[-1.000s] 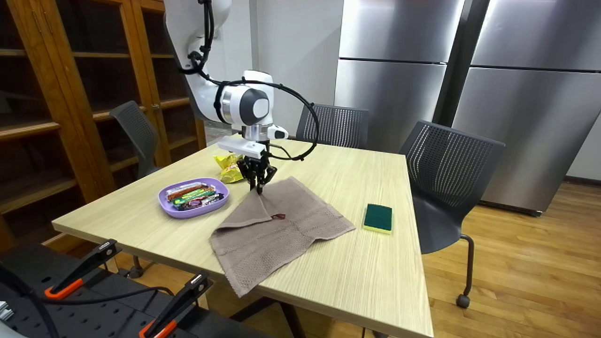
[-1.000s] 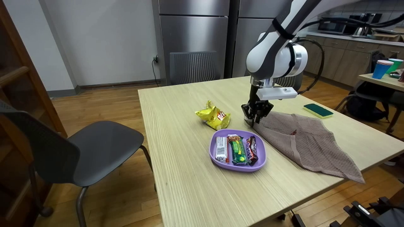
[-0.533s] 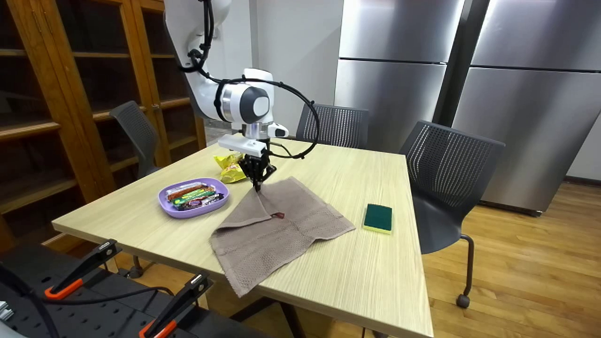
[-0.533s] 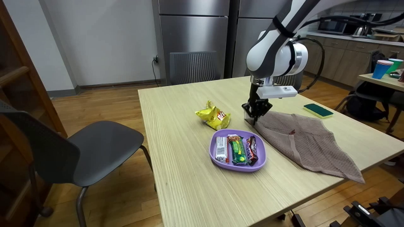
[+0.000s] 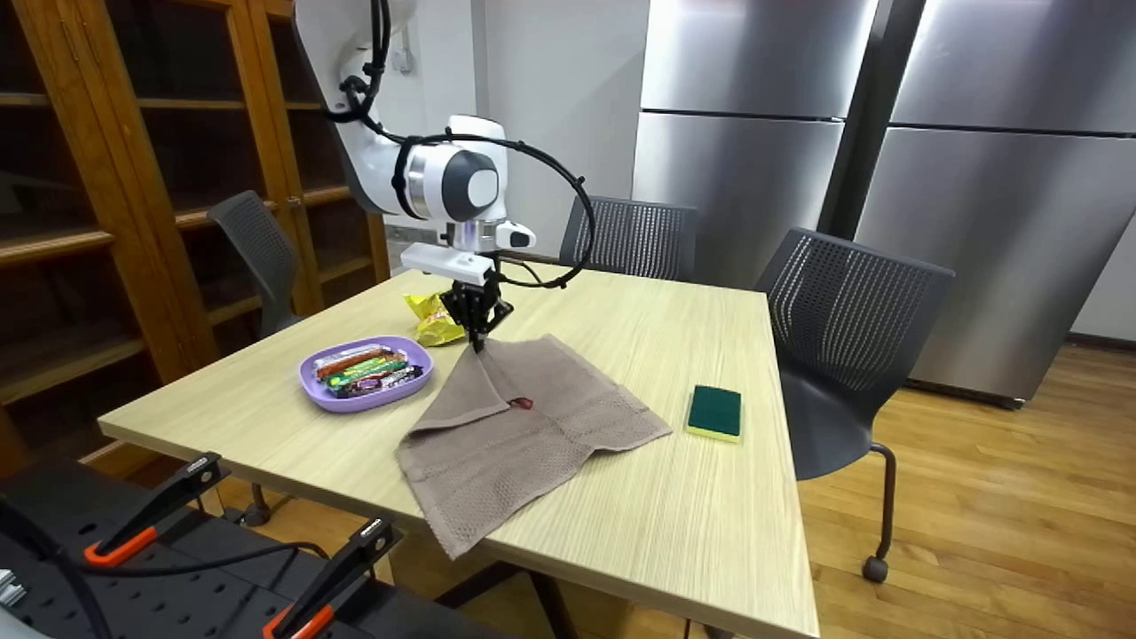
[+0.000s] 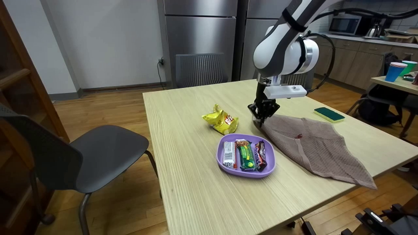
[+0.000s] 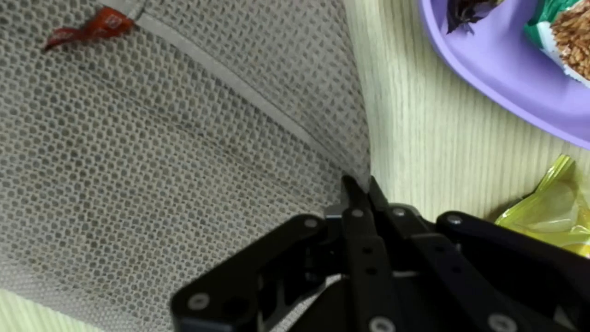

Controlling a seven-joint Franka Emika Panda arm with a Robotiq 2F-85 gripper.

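A taupe waffle-weave towel [image 5: 541, 453] lies on the table with one side folded over, and its lower corner hangs past the table edge. My gripper [image 7: 367, 188] is shut on the towel's folded corner, pinched between the fingertips in the wrist view. In both exterior views the gripper [image 5: 477, 344] points straight down at that corner, slightly raised with the cloth sloping up to it. A small red tag [image 7: 94, 30] shows on the towel. Just beside the gripper sits a yellow chip bag [image 6: 222, 121]. Close by stands a purple plate [image 6: 225, 171] holding three wrapped snack bars.
A green and yellow sponge [image 5: 714, 411] lies on the light wood table [image 5: 674, 550], beyond the towel. Dark chairs [image 5: 843, 355] stand around the table. Orange-tipped clamps [image 5: 328, 577] sit at the near side.
The gripper has shut on the towel's corner and then moved up slightly and toward the chip bag's side, tugging the cloth. The red tag has shifted a little with it. Plate and sponge are unmoved.
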